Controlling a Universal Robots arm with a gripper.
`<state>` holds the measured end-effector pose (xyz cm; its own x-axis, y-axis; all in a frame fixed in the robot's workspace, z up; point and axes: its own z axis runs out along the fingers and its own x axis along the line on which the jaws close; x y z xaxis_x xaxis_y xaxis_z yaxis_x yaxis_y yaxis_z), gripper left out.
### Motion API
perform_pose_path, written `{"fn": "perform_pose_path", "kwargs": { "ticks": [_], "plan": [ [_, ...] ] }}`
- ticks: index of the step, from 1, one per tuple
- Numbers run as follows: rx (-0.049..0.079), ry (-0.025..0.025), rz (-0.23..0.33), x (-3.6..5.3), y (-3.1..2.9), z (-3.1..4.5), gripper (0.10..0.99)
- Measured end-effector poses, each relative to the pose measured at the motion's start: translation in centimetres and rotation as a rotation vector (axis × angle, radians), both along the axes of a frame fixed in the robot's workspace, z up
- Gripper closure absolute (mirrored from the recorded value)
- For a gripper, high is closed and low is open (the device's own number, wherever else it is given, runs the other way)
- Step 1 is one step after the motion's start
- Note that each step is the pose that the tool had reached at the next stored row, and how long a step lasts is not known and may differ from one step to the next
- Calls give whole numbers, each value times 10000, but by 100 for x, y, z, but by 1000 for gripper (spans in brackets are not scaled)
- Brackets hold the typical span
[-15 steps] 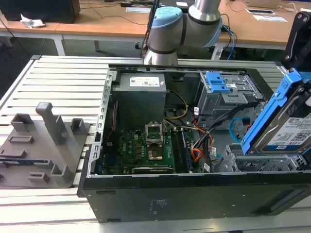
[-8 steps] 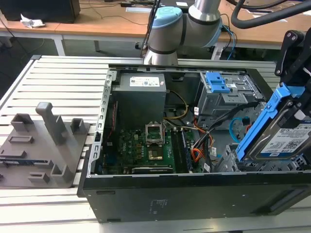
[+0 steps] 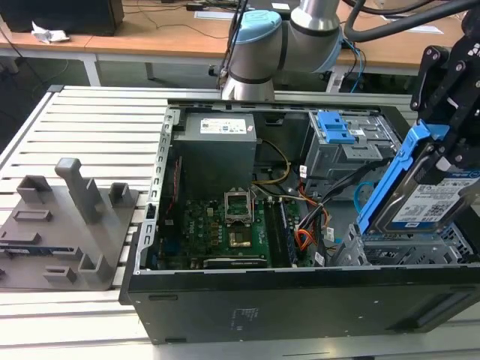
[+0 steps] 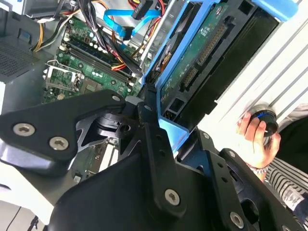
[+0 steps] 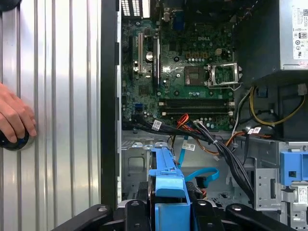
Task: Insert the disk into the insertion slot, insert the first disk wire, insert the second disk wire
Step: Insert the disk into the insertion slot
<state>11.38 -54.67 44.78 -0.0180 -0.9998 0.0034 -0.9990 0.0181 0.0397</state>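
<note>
Disk (image 3: 420, 202), clipped in its blue carrier, is hanging tilted at the exterior view's right, just above the insertion slot (image 3: 405, 247) inside the open computer case (image 3: 300, 300), not yet seated in it. The gripper (image 3: 448, 150) is clamping the carrier's upper end, its fingers (image 4: 149, 130) pressing on the blue frame. Beyond it, the taller grey cage (image 3: 341, 154) is carrying a blue latch. The motherboard (image 3: 225, 225) is lying near the exterior view's middle. A person's hand (image 5: 14, 120) is resting on a dark round object (image 5: 14, 140) on the slatted table (image 3: 97, 127).

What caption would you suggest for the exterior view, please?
Gripper holds the hard drive tilted above the low drive cage of an open computer case.
</note>
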Motion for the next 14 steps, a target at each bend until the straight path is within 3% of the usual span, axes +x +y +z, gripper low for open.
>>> {"fn": "perform_pose_path", "kwargs": {
  "ticks": [3, 14],
  "plan": [
    [1, 1, 0, 14, 12, -33, 722],
    [0, 1, 0, 14, 12, -281, 722]
  ]
}}
